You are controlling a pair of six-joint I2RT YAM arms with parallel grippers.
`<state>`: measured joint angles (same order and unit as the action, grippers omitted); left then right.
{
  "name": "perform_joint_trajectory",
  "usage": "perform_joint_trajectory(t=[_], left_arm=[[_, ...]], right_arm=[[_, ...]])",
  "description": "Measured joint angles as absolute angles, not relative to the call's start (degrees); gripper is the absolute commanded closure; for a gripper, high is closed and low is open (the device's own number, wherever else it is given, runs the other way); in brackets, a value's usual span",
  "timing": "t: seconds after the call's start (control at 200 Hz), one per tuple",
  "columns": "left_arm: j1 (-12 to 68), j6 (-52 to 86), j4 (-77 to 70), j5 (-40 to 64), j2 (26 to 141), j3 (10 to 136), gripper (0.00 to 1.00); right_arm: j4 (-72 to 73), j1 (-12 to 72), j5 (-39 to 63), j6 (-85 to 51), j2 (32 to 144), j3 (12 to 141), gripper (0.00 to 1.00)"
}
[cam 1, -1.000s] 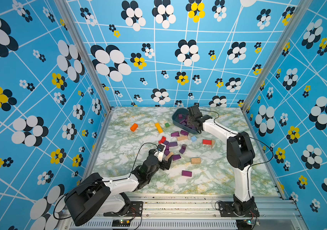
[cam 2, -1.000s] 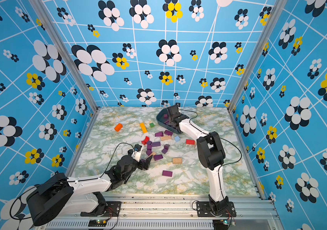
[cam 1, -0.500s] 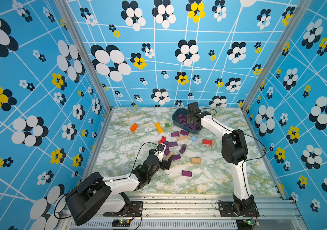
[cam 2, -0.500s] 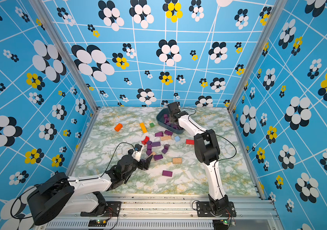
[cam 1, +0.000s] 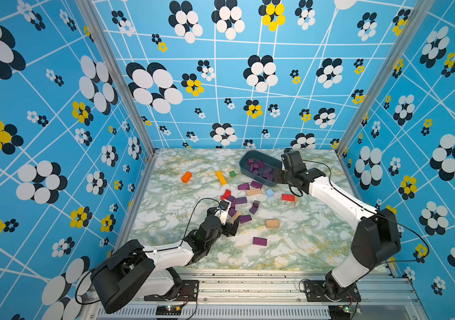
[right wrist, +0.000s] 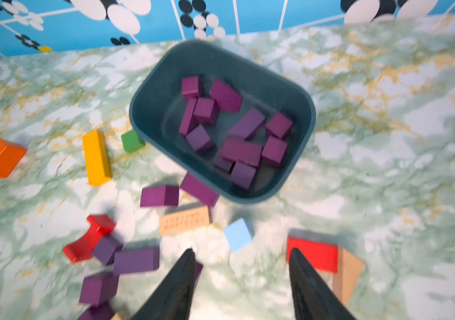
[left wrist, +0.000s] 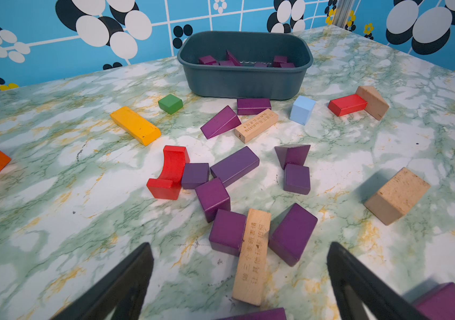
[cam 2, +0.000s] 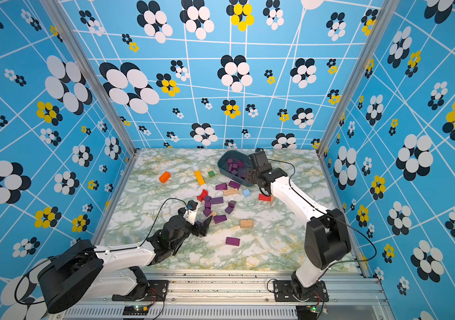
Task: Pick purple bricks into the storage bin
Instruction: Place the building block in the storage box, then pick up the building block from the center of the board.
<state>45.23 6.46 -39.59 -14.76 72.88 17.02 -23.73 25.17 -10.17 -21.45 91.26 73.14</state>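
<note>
The left end effector (left wrist: pixel 238 246) has not moved over the last second. It hovers low over the tabletop (left wrist: pixel 54 221) with its jaws spread wide and empty, facing the nearest knot of purple bricks (left wrist: pixel 212 198). There a tan block (left wrist: pixel 251 257) lies wedged between two of them. About ten purple bricks remain scattered across the middle of the tabletop, two of them just beside the near wall of the storage bin (left wrist: pixel 244 83).

The change is on the right. A second ago the right end effector (right wrist: pixel 241 253) was closed and reaching over the bin. Now its jaws stand partly apart with nothing between them, and the arm has drawn back. It hangs above bare tabletop between the light-blue cube (right wrist: pixel 238 234) and the red block (right wrist: pixel 312 256). The right wrist view is blurred, which suggests the arm is in motion.

About a dozen purple bricks lie inside the bin. I judge that one more has just been dropped in, so this delivery is done and the right arm is free for its next pick. Roughly half the task remains.
</note>
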Motion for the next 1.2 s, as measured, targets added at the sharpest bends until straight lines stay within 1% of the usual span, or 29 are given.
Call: perform_joint_trajectory(t=[0.135,0.255,0.36,0.47,0.565,0.67,0.755,0.854,0.944,1.014,1.199], left_arm=[[45.1,6.5,-38.6,-15.1,72.9,17.0,0.01],[45.0,6.5,-37.8,-15.3,72.8,17.0,0.01],[45.0,6.4,-37.1,-15.4,72.9,17.6,0.00],[45.0,5.7,-35.6,-15.0,72.9,19.0,0.00],[44.9,4.7,-33.6,-15.0,72.9,20.6,0.01],[43.5,4.7,-29.7,-14.6,73.3,23.5,0.01],[41.5,5.2,-24.0,-13.0,75.4,28.5,0.00],[39.4,6.0,-17.4,-10.5,78.7,35.9,0.01],[38.3,6.5,-14.0,-8.3,82.0,41.5,0.01],[38.0,6.9,-12.1,-6.2,84.6,44.8,0.01],[38.3,8.1,-8.1,-0.3,92.0,51.4,0.01]], right_arm=[[-23.1,25.3,-6.7,-21.2,84.7,61.7,0.42],[-23.4,25.4,-5.3,-21.2,81.6,55.2,0.42],[-22.9,25.4,-4.3,-21.3,79.0,50.5,0.38],[-18.7,25.4,-2.7,-21.4,76.4,44.8,0.34],[-16.1,25.4,-1.6,-21.3,76.1,41.7,0.34],[-14.4,25.4,-0.4,-20.2,76.1,41.1,0.32],[-12.6,25.4,0.3,-19.0,75.7,40.9,0.26],[-10.6,25.4,1.0,-17.6,73.9,39.4,0.13],[-8.8,25.4,2.5,-16.8,71.5,37.1,0.06],[-7.4,25.4,3.7,-16.2,69.5,35.3,0.02],[-2.8,25.4,5.3,-16.5,62.6,29.7,0.01]])
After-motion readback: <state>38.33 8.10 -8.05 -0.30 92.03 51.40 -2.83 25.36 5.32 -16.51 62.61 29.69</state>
